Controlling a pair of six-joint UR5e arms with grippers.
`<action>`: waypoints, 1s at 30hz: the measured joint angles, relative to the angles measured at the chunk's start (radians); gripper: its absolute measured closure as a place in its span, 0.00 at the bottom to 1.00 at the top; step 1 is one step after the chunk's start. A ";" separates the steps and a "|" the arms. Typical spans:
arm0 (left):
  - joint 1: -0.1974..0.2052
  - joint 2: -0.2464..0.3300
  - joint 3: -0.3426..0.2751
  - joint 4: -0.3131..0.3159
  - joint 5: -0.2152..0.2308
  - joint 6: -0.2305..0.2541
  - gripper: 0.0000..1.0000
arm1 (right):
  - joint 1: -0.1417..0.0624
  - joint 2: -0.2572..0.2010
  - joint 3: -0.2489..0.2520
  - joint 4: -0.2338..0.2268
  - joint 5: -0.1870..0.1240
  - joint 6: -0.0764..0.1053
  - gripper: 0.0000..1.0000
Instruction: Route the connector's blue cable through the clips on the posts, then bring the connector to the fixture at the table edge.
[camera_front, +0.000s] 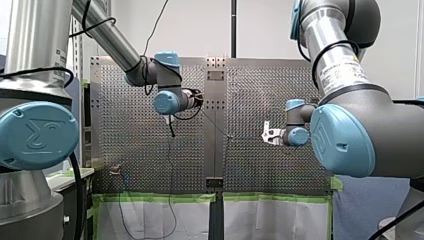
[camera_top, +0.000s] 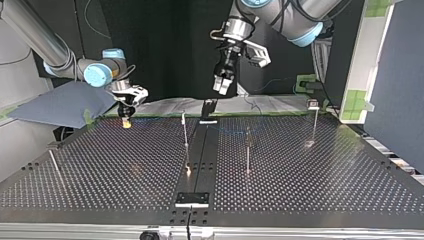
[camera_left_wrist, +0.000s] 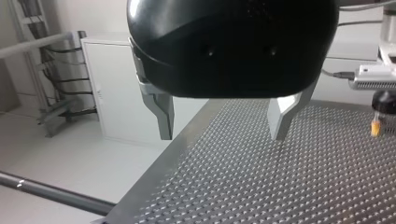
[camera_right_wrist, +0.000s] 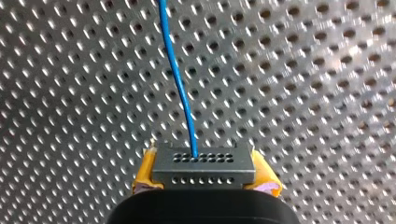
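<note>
A small grey connector (camera_right_wrist: 203, 164) with rows of holes sits between the yellow pads (camera_right_wrist: 144, 173) of my right gripper (camera_right_wrist: 204, 176), which is shut on it. Its blue cable (camera_right_wrist: 178, 77) runs straight ahead over the perforated plate. At the top view's left, my right gripper (camera_top: 126, 120) hangs low over the table's far edge. My left gripper (camera_top: 222, 85), black with metal fingers (camera_left_wrist: 164, 115), hovers open and empty above the far middle of the table. Thin posts (camera_top: 185, 131) (camera_top: 247, 150) (camera_top: 314, 124) stand on the plate. A faint blue line of cable (camera_top: 231, 131) shows near the middle posts.
A black fixture plate (camera_top: 191, 199) lies at the table's near edge in the top view, and another black block (camera_top: 207, 110) at the far edge. One more post (camera_top: 53, 162) leans at that view's left. Green tape (camera_front: 160, 197) lines the table border.
</note>
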 joint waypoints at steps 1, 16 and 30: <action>0.005 0.010 -0.010 0.010 0.001 0.000 0.01 | -0.003 -0.007 0.000 0.005 0.012 0.002 1.00; 0.013 0.067 -0.145 0.049 0.004 0.001 0.01 | -0.022 -0.125 0.001 0.027 0.070 0.069 1.00; 0.013 0.066 -0.265 0.047 0.004 0.001 0.01 | -0.038 -0.226 0.002 0.102 0.089 0.063 1.00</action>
